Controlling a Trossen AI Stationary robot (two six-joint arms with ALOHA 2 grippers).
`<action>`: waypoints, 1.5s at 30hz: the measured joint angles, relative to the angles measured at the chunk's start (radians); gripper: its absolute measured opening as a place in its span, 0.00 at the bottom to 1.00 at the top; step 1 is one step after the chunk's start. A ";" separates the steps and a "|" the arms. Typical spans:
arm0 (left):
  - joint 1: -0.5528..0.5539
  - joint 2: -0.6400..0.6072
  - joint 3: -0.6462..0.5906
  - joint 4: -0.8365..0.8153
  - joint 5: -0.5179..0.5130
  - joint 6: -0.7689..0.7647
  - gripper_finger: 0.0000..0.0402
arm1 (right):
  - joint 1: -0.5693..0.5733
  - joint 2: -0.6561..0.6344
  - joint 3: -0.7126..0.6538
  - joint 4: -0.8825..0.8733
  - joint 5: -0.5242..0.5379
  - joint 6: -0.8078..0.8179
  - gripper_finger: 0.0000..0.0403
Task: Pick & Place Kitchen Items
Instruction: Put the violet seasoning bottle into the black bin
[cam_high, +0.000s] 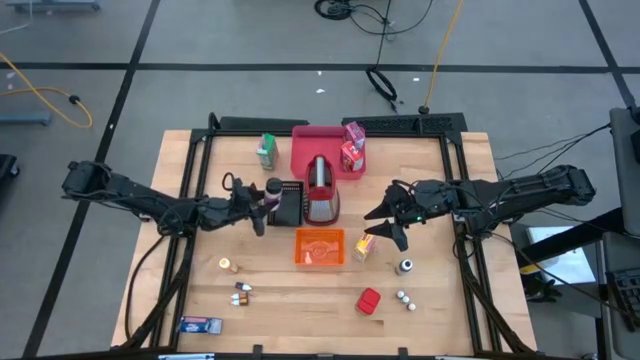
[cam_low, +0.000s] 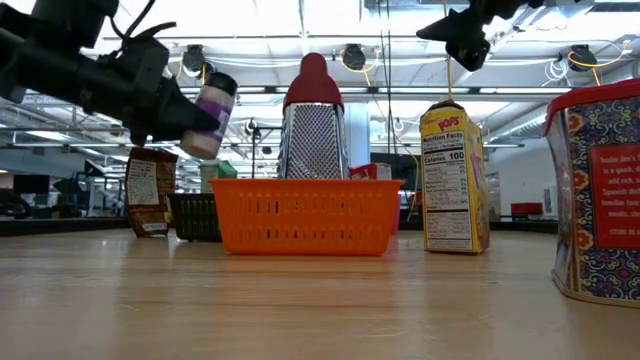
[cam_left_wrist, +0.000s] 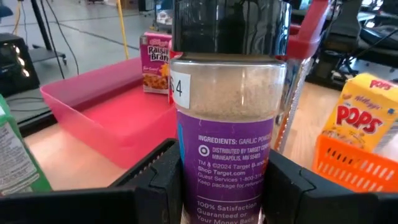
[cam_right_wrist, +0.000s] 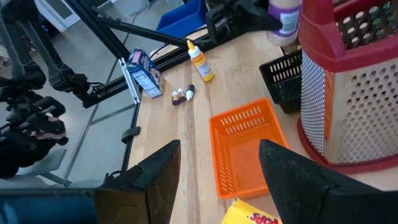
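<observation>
Left gripper (cam_left_wrist: 227, 186) jaws clamped on a garlic powder jar (cam_left_wrist: 227, 124), purple label, dark cap, held in the air just beside the black basket (cam_high: 289, 203). Right gripper (cam_right_wrist: 217, 165) jaws wide, holding nothing, hovering over the orange basket (cam_high: 320, 246) side of the table, above the yellow Pops carton (cam_low: 454, 178).

Orange basket: looks bare in the right wrist view. Pink tray (cam_high: 310, 150): Raisin Bran box (cam_left_wrist: 155, 62) and a red carton (cam_high: 352, 155) stand at its far corner. Black basket contents: can't tell.

Red-and-silver grater (cam_high: 321, 190) stands between the two baskets and the tray, touching neither gripper. Green carton (cam_high: 266, 150) beside the tray. Near edge: small yellow bottle (cam_high: 228, 264), tiny shakers (cam_high: 243, 292), blue carton (cam_high: 200, 325), red box (cam_high: 368, 301), dark bottle (cam_high: 405, 266).
</observation>
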 joint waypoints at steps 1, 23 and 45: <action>0.002 0.010 -0.002 0.003 0.003 0.000 0.37 | 0.000 0.000 0.000 0.001 0.000 -0.005 0.52; 0.050 0.416 -0.001 0.370 0.035 0.010 0.37 | 0.000 0.000 0.000 0.002 0.000 -0.020 0.52; 0.050 0.424 0.011 0.397 0.061 -0.001 0.67 | 0.000 0.000 0.000 0.002 0.000 -0.035 0.52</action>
